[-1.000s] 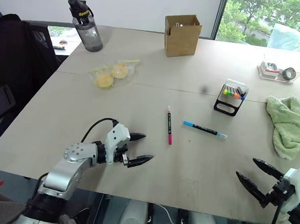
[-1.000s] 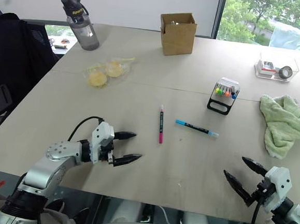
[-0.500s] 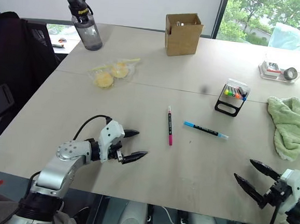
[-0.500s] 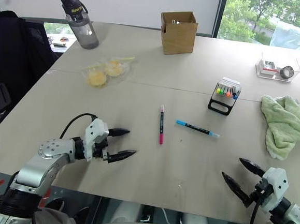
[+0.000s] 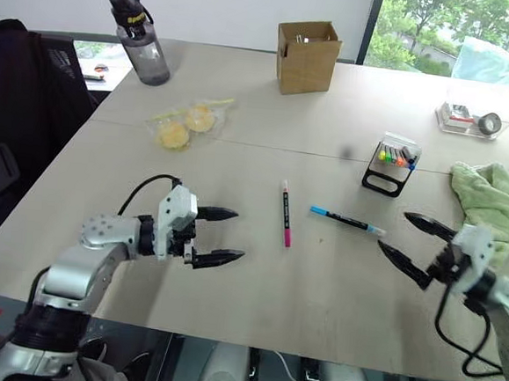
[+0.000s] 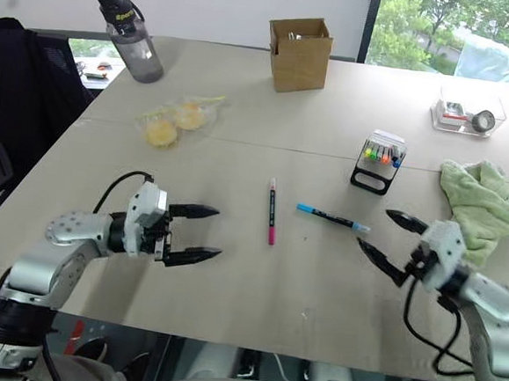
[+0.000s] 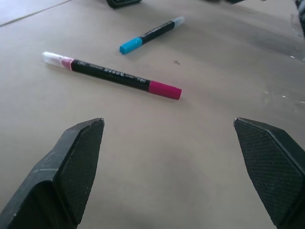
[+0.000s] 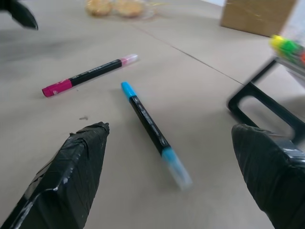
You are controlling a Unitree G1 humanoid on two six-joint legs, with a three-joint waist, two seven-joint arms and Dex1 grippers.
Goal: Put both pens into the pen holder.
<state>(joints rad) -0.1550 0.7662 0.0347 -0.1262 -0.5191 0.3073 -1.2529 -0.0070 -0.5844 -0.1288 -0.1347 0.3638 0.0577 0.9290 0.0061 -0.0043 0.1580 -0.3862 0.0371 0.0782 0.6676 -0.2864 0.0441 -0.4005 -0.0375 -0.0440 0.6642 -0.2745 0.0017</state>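
Lying flat on the worktop [image 5: 226,329], the magenta pen [image 5: 285,212] and the blue pen [image 5: 347,221] await pickup, with the pen holder [image 5: 392,164] just beyond. Both end effectors are spread wide and empty, left end effector [image 5: 220,235] facing the magenta pen, right end effector [image 5: 405,238] near the blue one, presumably one pen each.

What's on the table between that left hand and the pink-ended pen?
Nothing: bare beige tabletop separates the open left hand from the black-barrelled pen with magenta and white ends, seen in the left eye and left wrist views.
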